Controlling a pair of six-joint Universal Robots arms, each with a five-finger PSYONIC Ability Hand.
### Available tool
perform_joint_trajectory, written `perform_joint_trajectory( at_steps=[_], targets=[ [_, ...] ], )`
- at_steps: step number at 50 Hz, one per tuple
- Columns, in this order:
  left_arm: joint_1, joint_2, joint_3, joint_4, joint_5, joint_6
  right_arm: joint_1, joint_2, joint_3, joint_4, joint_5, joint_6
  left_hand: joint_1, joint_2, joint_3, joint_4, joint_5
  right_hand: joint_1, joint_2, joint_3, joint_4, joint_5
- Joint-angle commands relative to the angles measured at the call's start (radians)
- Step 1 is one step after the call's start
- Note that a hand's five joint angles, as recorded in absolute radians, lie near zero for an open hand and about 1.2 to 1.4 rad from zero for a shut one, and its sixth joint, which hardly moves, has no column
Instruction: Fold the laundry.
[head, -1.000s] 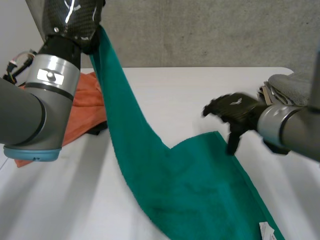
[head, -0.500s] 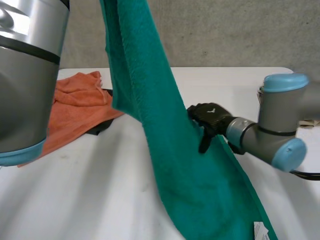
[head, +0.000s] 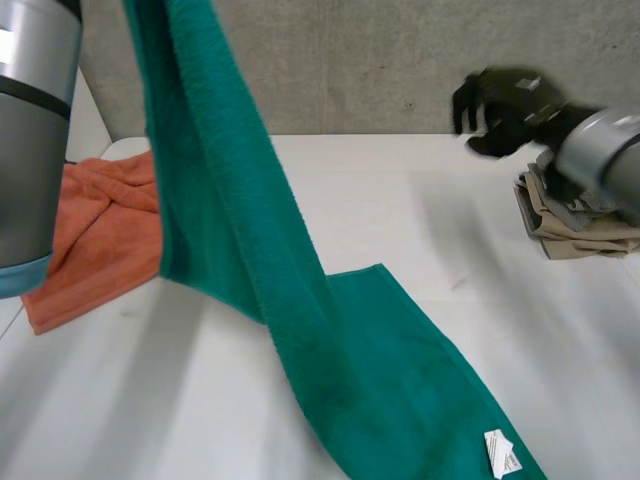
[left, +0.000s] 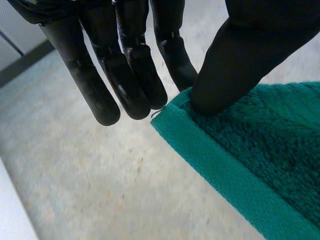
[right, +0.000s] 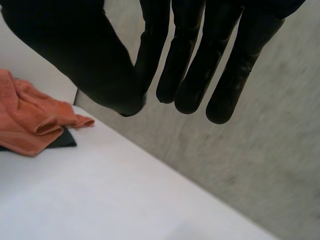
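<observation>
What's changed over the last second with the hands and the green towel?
The right hand left the edge of the green towel and rose toward the far right, open and empty. The left hand carried its pinched corner higher. The orange towel and the green towel's lower end stayed on the table.

— The left arm, at nine o'clock in the head view?
— A grey metal tube, dark band, light-blue rim at its six o'clock end.
— And the hands?
— Left hand and right hand are matt black, fingertips rounded; right arm is grey.
</observation>
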Motion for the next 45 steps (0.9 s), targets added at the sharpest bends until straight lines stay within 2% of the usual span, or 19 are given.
perform_joint_trajectory(
  at_steps=[1,4,6,7,8,14,20,29,30,32,33,36,39,42,45],
  targets=[
    [0.053,-0.025,-0.069,-0.004,0.004,-0.034,-0.084,-0.19,0.13,0.116,-0.074,-0.169,0.24,0.193,0.196,0.192,0.24,0.522,0.22,0.212,0.208,0.223],
    [0.04,-0.044,-0.083,-0.004,0.004,-0.035,-0.081,-0.19,0.187,0.132,-0.06,-0.241,0.24,0.193,0.196,0.192,0.24,0.52,0.218,0.21,0.207,0.221],
    [0.04,-0.044,-0.081,-0.006,0.004,-0.035,-0.078,-0.182,0.205,0.133,-0.043,-0.258,0.24,0.193,0.196,0.192,0.24,-0.005,-0.308,-0.315,-0.319,-0.304],
    [0.039,-0.041,-0.073,-0.004,0.002,-0.038,-0.054,-0.15,0.21,0.132,-0.027,-0.262,0.24,0.193,0.196,0.192,0.24,-0.563,-0.866,-0.873,-0.877,-0.862],
    [0.039,-0.041,-0.069,-0.004,0.002,-0.038,-0.032,-0.118,0.207,0.132,-0.019,-0.264,0.24,0.193,0.196,0.192,0.24,-0.7,-1.002,-1.01,-1.013,-0.998],
    [-0.016,-0.024,0.0,-0.021,0.002,-0.043,0.155,0.153,0.061,0.13,0.026,-0.261,0.24,0.193,0.196,0.192,0.24,-0.7,-1.002,-1.01,-1.013,-0.998],
    [-0.067,-0.007,0.062,-0.069,0.007,-0.041,0.227,0.351,-0.079,0.106,0.021,-0.204,0.24,0.193,0.196,0.192,0.24,-0.7,-1.002,-1.01,-1.013,-0.998],
    [-0.067,0.022,0.08,-0.072,0.01,-0.04,0.342,0.534,-0.165,0.077,-0.111,-0.06,0.24,0.193,0.196,0.192,0.24,-0.7,-1.002,-1.01,-1.013,-0.998],
    [-0.067,0.022,0.08,-0.072,0.01,-0.04,0.357,0.56,-0.171,0.078,-0.135,-0.045,0.24,0.193,0.196,0.192,0.24,-0.37,-0.672,-0.68,-0.684,-0.669],
    [-0.067,0.021,0.08,-0.072,0.01,-0.04,0.367,0.574,-0.174,0.08,-0.149,-0.025,0.24,0.193,0.196,0.192,0.24,0.124,-0.178,-0.186,-0.19,-0.175],
    [-0.065,0.018,0.079,-0.072,0.01,-0.04,0.367,0.579,-0.175,0.078,-0.154,-0.008,0.24,0.193,0.196,0.192,0.24,0.518,0.216,0.208,0.204,0.219],
    [-0.064,0.013,0.079,-0.072,0.01,-0.037,0.365,0.566,-0.191,0.074,-0.136,0.014,0.24,0.193,0.196,0.192,0.24,0.522,0.22,0.212,0.208,0.223],
    [-0.056,0.012,0.072,-0.075,0.01,-0.034,0.326,0.487,-0.211,0.072,-0.077,0.029,0.24,0.193,0.196,0.192,0.24,0.522,0.22,0.212,0.208,0.223],
    [-0.027,0.013,0.059,-0.079,0.01,-0.034,0.214,0.352,-0.185,0.06,-0.027,0.031,0.24,0.193,0.196,0.192,0.24,0.522,0.22,0.212,0.208,0.223],
    [0.023,0.018,0.037,-0.081,0.01,-0.034,0.111,0.233,-0.139,0.061,-0.037,0.041,0.24,0.193,0.196,0.192,0.24,0.522,0.22,0.212,0.208,0.223]
  ],
)
